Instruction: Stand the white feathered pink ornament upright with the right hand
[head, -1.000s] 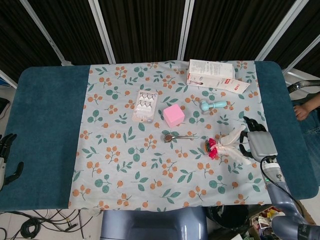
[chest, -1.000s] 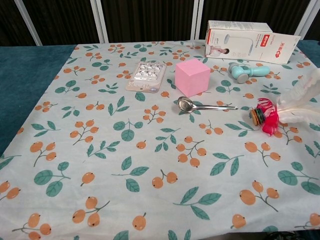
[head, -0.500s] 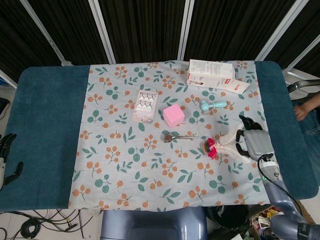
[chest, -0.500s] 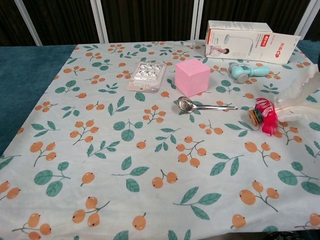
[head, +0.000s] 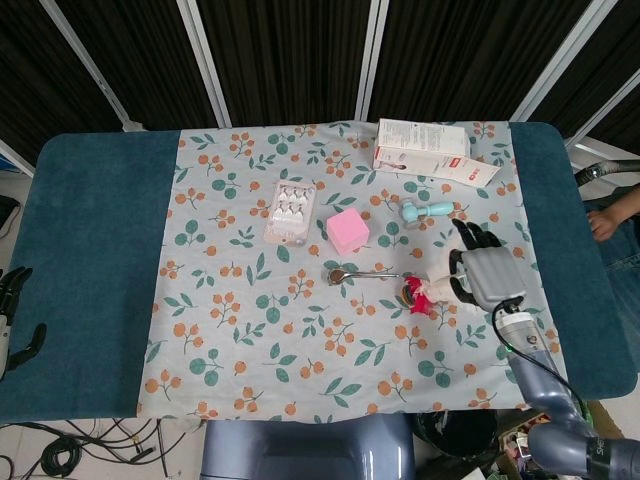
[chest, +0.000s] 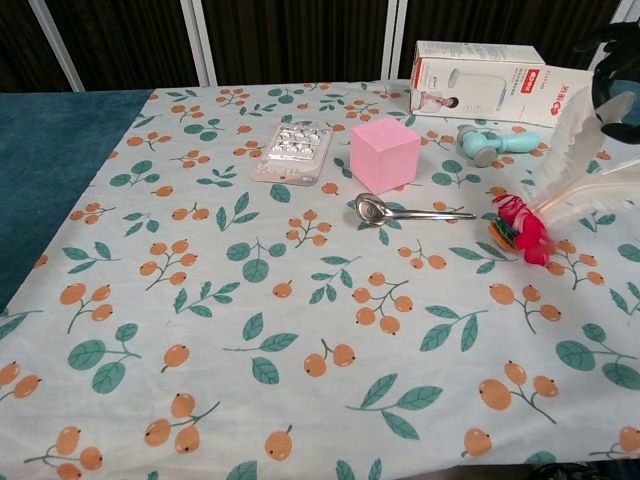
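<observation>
Since the earlier frames, right hand has shifted left and up the cloth, drawing the ornament with it; white feathers now rise steeply. Fingers close on the feathers, holding the ornament tilted, its pink base on the floral tablecloth right of the spoon, below the teal roller. Left hand hangs off the table's left edge, fingers apart, empty.
</observation>
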